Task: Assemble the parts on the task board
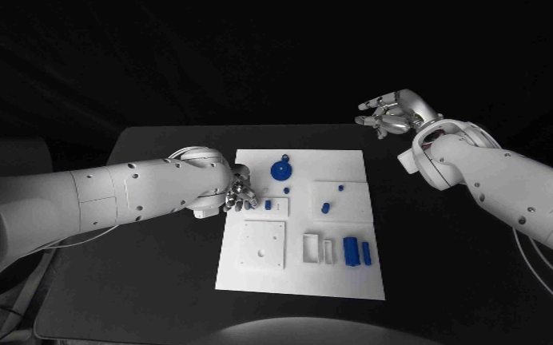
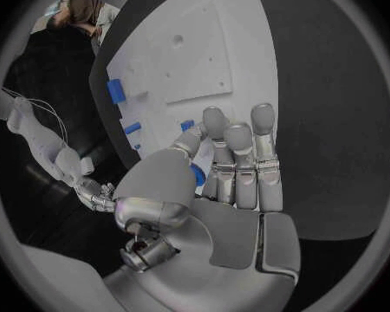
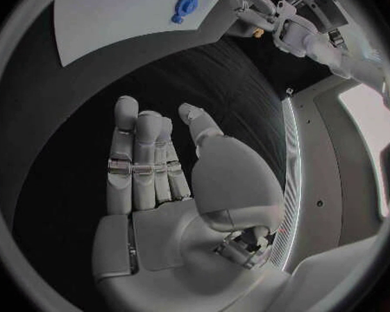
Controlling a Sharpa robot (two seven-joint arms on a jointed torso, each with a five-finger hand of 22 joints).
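Your left hand [image 1: 239,196] sits at the left edge of the task board [image 1: 302,281], fingers curled down over the board's middle band, and the left wrist view shows a small blue part [image 2: 198,175] tucked between the thumb and the fingers, so you appear to be pinching that piece; how firmly, I cannot tell. The other small blue parts lie just to the board side of that hand: a short one [image 1: 268,204] almost touching the fingertips, then a peg [image 1: 286,190], and further across another pair near [image 1: 326,207]. The blue disc [image 1: 281,170] stands toward the far end of the board, beyond your left hand. At the near end, two upright blue blocks [image 1: 350,249] lie with their long axes running toward you, beside white slots. Your right hand [image 1: 391,113] is raised off past the far right corner of the tabletop [image 1: 173,281], well apart from the board, fingers loosely curled and together, holding nothing. So the left hand is by far the nearer one; I judge the next move is a short shift inward over the board.
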